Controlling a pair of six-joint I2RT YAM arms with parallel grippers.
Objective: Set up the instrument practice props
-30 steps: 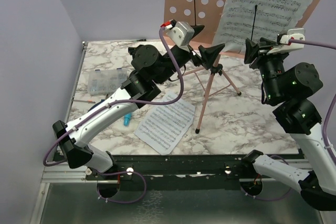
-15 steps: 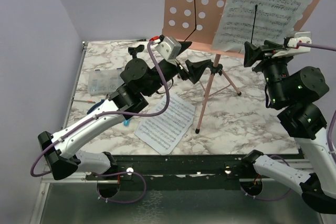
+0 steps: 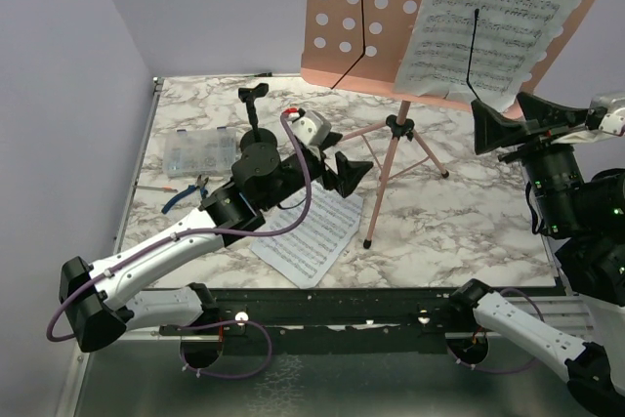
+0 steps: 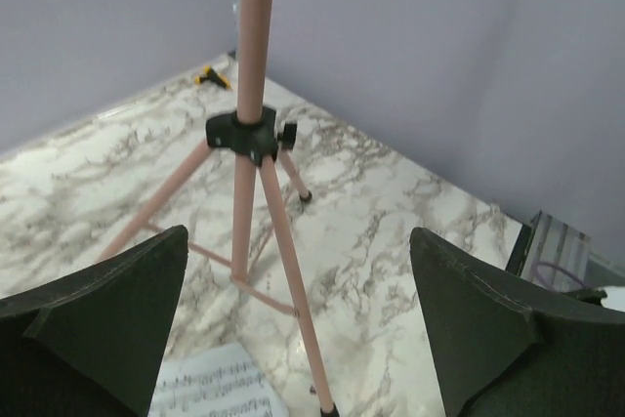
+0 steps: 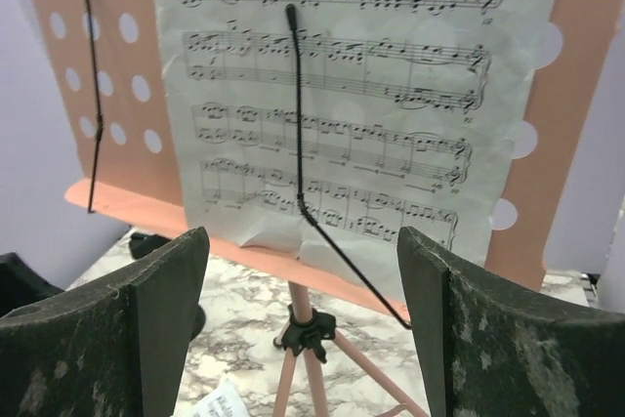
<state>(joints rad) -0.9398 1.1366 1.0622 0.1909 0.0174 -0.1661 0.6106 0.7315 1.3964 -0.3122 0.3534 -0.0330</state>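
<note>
**Desk:** Where does the loose page lie from your hands?

**Operator:** The loose sheet (image 3: 311, 231) is flat on the table (image 3: 459, 212), below and just near of my left gripper (image 3: 340, 158). Its long axis runs from near-left to far-right. The left gripper hangs over the far end with its jaws spread wide and nothing between them. In the wrist view the sheet's corner sits at the bottom edge between the fingers (image 4: 107, 324).

**Desk:** And the right?

**Operator:** My right gripper (image 3: 503, 116) is also spread and empty, up high and facing the mounted sheet (image 3: 493, 12) on the right half of the music stand (image 3: 337, 41). It's well apart from the loose page, so I judge the pickup belongs to the left arm.

**Desk:** Where does the page go?

**Operator:** Probably the bare left half of the panel, behind the left wire retainer (image 3: 362, 7).

**Desk:** Anything in the way?

**Operator:** The tripod's front leg (image 3: 381, 192) plants its foot just beside the sheet's right edge, and my own left forearm crosses the sheet's left corner. The mic stand (image 3: 254, 104), clear box (image 3: 200, 151) and pliers (image 3: 184, 194) sit off to the left. I can't find the blue microphone in any view.
</note>
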